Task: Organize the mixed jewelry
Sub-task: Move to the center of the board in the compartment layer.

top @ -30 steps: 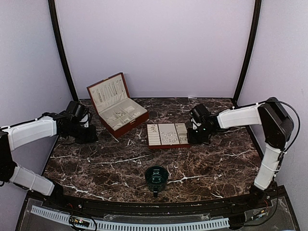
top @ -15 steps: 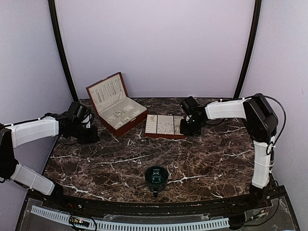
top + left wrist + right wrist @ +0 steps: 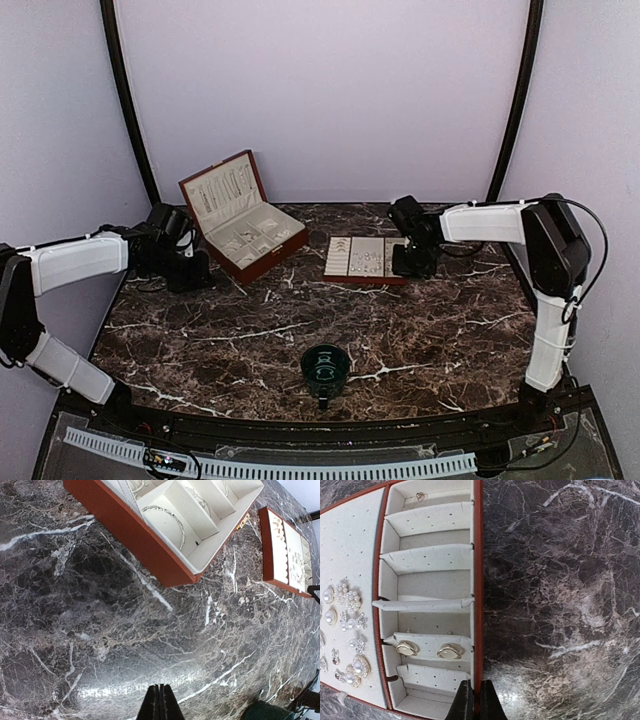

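The mixed jewelry [image 3: 346,630] lies as tiny pearl and silvery pieces on the cream padding of a small red-brown tray [image 3: 365,258]. Two oval earrings [image 3: 449,652] sit in its slotted right side. My right gripper [image 3: 475,700] is shut on the tray's right rim [image 3: 478,580], one finger on each side; it also shows in the top view [image 3: 412,262]. My left gripper [image 3: 160,701] is shut and empty, low over the marble at the left [image 3: 186,270]. An open jewelry box [image 3: 243,218] holds chains and bracelets [image 3: 170,517].
A dark green cup [image 3: 326,366] stands at the front middle of the marble table [image 3: 450,330]. The box's raised lid [image 3: 222,186] leans toward the back left. Black frame posts [image 3: 515,100] rise at both back corners.
My right gripper has carried the tray away from the front, then to the right. My left gripper has shifted a little to the right, toward the box.
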Tool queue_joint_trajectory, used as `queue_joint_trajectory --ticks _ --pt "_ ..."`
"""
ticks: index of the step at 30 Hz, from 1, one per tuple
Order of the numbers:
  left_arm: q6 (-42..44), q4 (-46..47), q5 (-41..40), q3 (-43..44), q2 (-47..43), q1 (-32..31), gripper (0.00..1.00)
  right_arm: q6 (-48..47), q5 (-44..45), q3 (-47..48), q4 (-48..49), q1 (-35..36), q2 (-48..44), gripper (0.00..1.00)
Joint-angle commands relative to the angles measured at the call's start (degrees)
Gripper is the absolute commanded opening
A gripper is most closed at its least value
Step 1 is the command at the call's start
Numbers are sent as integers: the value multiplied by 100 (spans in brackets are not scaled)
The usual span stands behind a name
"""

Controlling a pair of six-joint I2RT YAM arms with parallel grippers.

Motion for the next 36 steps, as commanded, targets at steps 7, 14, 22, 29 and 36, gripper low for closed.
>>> queue_joint_trajectory --ticks 7,14,22,29,36 --pt "-884 -532 -331 1658 758 -832 0 -1155 -83 -1142 812 0 -1167 0" --pt "-1372 -513 -485 2455 1282 -1270 0 -1546 -329 -1695 1420 79 -1593 0" --pt "-1663 -531 -618 2817 1680 -1621 0 -1792 -529 -1808 1608 571 -1584 0" --pt "-1460 -382 -618 2649 1633 -1669 0 -1952 -795 -1729 1783 1163 -1306 0" --pt "-1140 -89 -255 1998 1347 -1670 0 -2124 -905 -1523 1826 1655 -933 0"
